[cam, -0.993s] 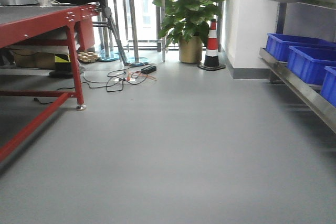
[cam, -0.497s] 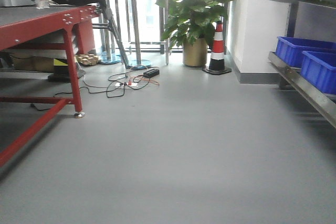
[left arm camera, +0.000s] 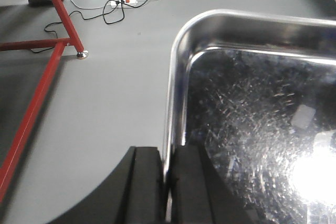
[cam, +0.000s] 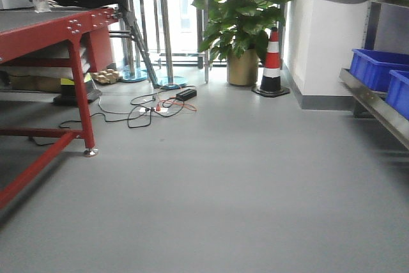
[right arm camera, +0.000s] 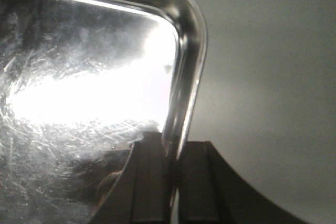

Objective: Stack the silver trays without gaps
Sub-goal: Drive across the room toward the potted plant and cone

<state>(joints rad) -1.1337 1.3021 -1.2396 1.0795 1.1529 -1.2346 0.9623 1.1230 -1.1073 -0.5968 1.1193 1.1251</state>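
Left claw (left arm camera: 168,157) clamped on silver tray (left arm camera: 252,103) rim; right claw (right arm camera: 173,149) pinching opposite rim.

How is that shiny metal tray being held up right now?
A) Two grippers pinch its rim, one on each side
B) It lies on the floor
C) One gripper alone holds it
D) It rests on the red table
A: each wrist view shows a gripper closed on the rim of the silver tray, the left gripper on one side and the right gripper on the other, with the floor well below.
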